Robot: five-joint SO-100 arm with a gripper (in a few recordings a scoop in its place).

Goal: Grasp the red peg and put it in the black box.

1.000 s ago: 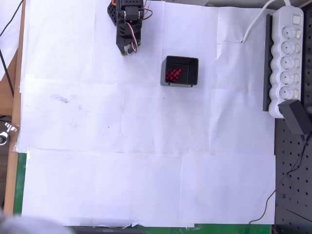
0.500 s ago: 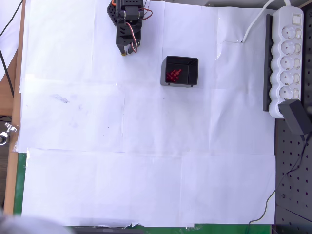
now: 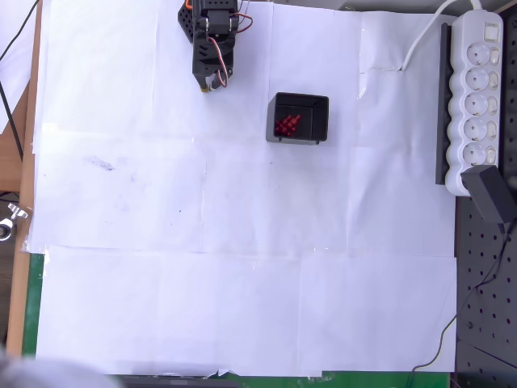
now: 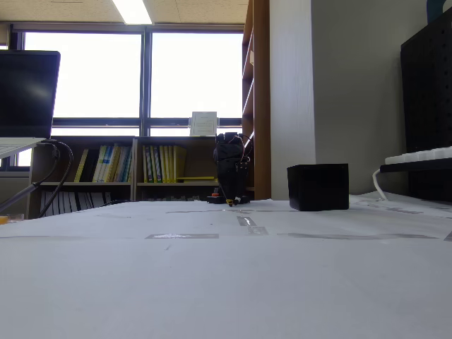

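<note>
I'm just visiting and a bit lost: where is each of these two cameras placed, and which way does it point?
Overhead view: sits above, looks straight down on the white paper-covered table; the arm and its claw show at the top edge.
Fixed view: sits low at table level, looks across toward the windows; the arm stands upright, claw down.
Both show the black box.

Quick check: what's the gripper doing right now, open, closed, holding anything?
Gripper: folded back by the arm's base, left of the black box in the overhead view; holding nothing visible; open or shut cannot be told.
</note>
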